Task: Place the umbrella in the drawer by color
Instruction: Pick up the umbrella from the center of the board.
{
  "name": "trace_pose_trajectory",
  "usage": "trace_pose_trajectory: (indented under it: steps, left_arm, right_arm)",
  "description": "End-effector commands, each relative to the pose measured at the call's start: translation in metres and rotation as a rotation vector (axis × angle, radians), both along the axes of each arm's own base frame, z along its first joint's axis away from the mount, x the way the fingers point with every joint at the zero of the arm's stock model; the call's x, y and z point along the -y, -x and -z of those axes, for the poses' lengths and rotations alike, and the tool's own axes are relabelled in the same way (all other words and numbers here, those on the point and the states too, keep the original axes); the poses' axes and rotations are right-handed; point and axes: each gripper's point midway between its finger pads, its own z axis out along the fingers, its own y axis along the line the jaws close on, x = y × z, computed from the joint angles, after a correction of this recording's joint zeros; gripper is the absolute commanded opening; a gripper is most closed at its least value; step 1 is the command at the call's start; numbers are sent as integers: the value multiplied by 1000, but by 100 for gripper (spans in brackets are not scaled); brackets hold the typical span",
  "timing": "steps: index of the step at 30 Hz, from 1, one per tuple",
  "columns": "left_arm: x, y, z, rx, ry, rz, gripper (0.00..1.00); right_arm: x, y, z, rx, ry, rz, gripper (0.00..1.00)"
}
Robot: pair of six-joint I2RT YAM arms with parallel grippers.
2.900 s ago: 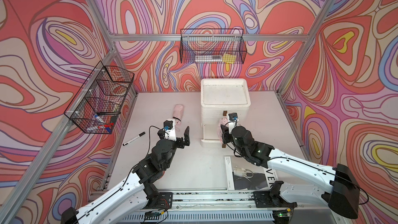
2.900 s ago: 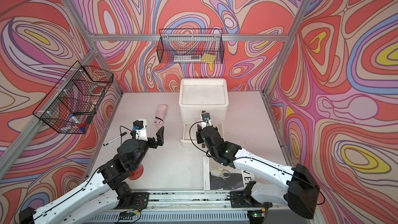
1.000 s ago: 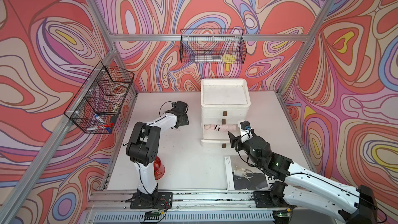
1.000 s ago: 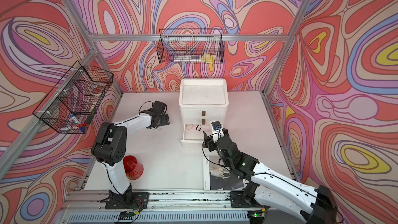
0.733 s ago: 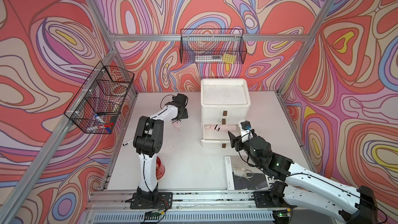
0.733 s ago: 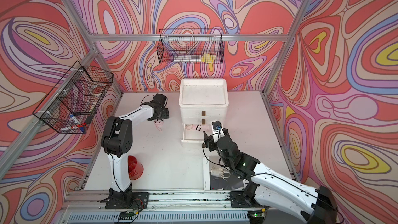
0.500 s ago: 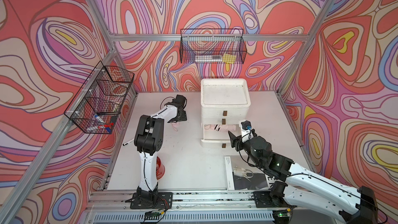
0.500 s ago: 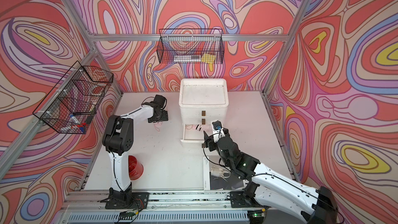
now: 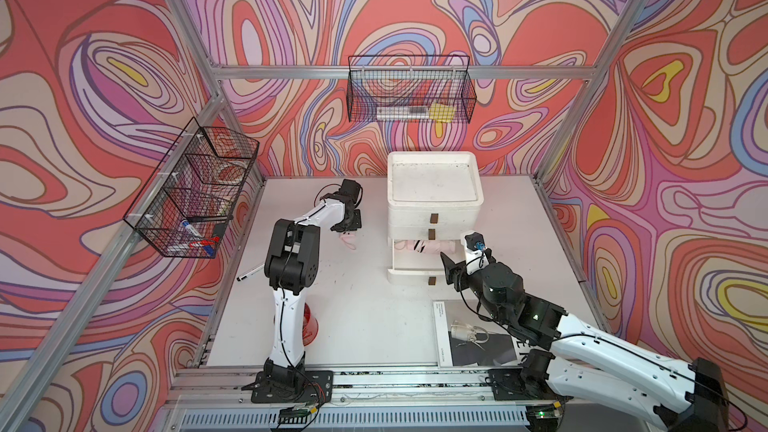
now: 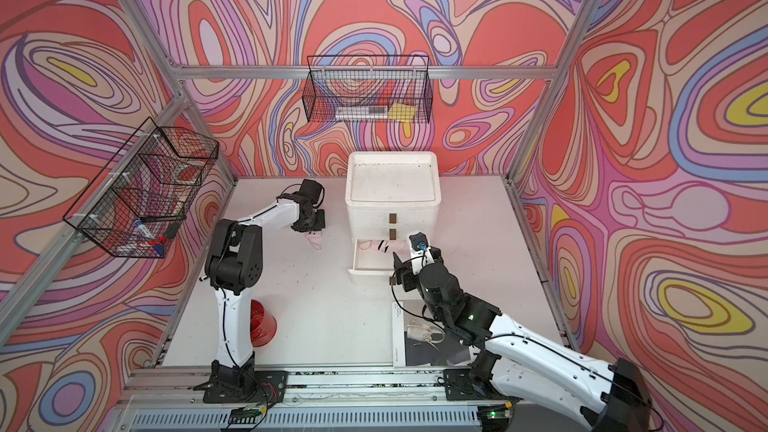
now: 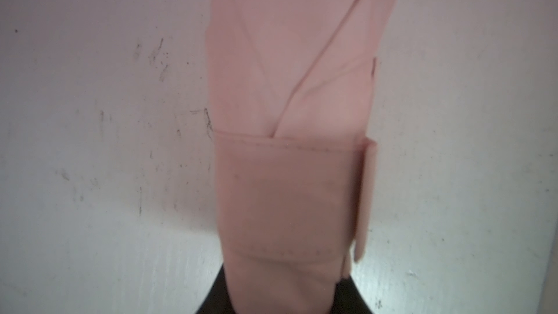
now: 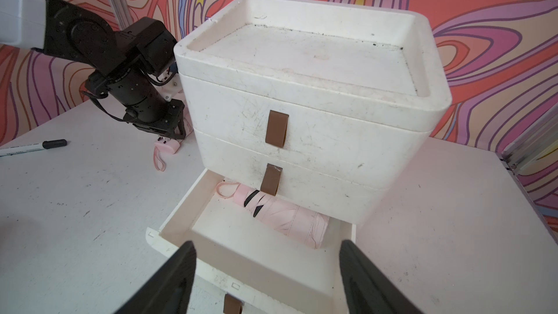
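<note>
Left wrist: pink umbrella point(image 11: 290, 152) fills frame, left end effector point(image 11: 280, 299) mostly cropped.

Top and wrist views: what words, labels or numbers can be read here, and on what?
Nothing reads clearly.
Magazine: large black cover letters, cut off by the right arm; small margin print too small.
Marker: print on the barrel, too blurred.
Drawer unit: no text.

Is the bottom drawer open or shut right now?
Open. The bottom drawer is pulled out from the white cabinet, with a folded pink umbrella lying inside.
</note>
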Motion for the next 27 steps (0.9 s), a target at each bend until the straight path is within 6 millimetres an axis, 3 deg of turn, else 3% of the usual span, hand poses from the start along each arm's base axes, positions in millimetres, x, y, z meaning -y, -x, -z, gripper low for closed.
trace_pose_trajectory:
  steps: [1,2,7,10,15,20,24,27]
  left_arm:
    - [-7,22,14,-55,8,1,4]
    - [-4,22,8,-38,26,7,0]
    - [-1,28,-35,119,102,-1,0]
    - [18,36,-72,269,218,66,0]
    - [56,86,-141,534,236,235,0]
    - [69,137,-198,729,287,317,0]
    - [103,177,-229,837,367,495,0]
    - [130,208,-245,886,455,649,0]
  right_arm:
    - [1,0,2,5,6,10,77]
    - [1,0,3,4,5,8,77]
    - [2,-2,6,11,16,21,77]
    - [-2,-4,7,9,7,16,77]
    - [-9,-3,-2,-24,-41,-5,78]
    - [-22,2,-15,-68,-93,-68,79]
    - [-40,4,-26,-125,-134,-128,80]
    - [-63,10,-42,-167,-178,-229,88]
